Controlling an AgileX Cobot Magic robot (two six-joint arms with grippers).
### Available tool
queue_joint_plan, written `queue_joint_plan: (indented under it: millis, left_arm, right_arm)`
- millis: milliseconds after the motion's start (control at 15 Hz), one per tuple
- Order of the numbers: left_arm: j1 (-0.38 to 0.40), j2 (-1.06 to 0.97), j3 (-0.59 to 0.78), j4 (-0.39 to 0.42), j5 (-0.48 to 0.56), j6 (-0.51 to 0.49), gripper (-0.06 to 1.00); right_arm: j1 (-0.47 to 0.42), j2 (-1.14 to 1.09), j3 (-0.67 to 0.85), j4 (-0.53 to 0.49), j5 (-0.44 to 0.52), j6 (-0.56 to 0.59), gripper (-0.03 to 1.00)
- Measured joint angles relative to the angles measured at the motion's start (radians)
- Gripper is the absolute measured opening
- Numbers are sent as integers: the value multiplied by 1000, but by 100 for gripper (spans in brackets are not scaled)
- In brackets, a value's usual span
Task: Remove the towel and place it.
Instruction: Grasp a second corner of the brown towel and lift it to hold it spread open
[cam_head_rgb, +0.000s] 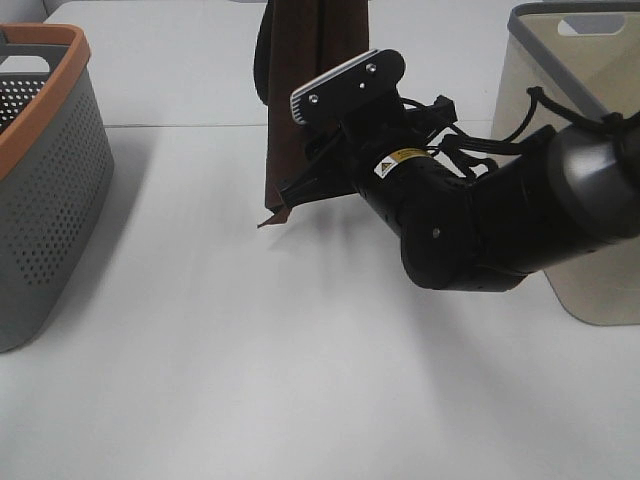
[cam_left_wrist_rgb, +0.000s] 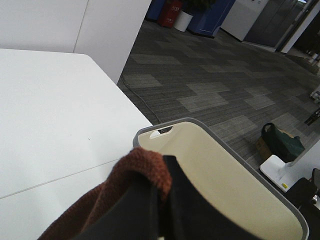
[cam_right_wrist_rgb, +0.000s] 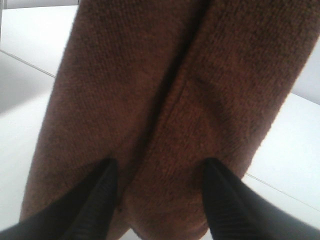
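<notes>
The dark brown towel (cam_head_rgb: 310, 60) hangs down in folds over the middle of the white table (cam_head_rgb: 250, 380); its lower corner ends just above the surface. In the left wrist view my left gripper (cam_left_wrist_rgb: 162, 180) is shut on the towel's top edge (cam_left_wrist_rgb: 137, 167) and holds it up; this gripper is out of the exterior view's top edge. My right gripper (cam_head_rgb: 292, 190) reaches in from the right at the towel's lower part. In the right wrist view it (cam_right_wrist_rgb: 160, 200) is open, with the towel (cam_right_wrist_rgb: 165, 100) hanging right at its spread fingers (cam_right_wrist_rgb: 100, 200). No white label shows on the towel.
A grey perforated basket with an orange rim (cam_head_rgb: 60, 45) stands at the left. A beige basket with a grey rim (cam_head_rgb: 575, 15) stands at the right, behind my right arm; it also shows in the left wrist view (cam_left_wrist_rgb: 225, 165). Beyond the table's edge is carpeted floor (cam_left_wrist_rgb: 225, 75).
</notes>
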Motion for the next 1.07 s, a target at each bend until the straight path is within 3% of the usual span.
queue_joint_plan:
  millis: [267, 467, 1000, 1067]
  left_arm:
    - [0, 0, 0, 0, 4, 0, 0]
    - [0, 0, 0, 0, 4, 0, 0]
    - [0, 0, 0, 44, -28, 38, 0]
    - [0, 0, 0, 59, -34, 38, 0]
  right_arm:
    - [0, 39, -51, 13, 0, 17, 55]
    - [0, 39, -66, 91, 0, 17, 53]
    - [0, 39, -68, 212, 0, -69, 0]
    - [0, 39, -68, 233, 3, -89, 0]
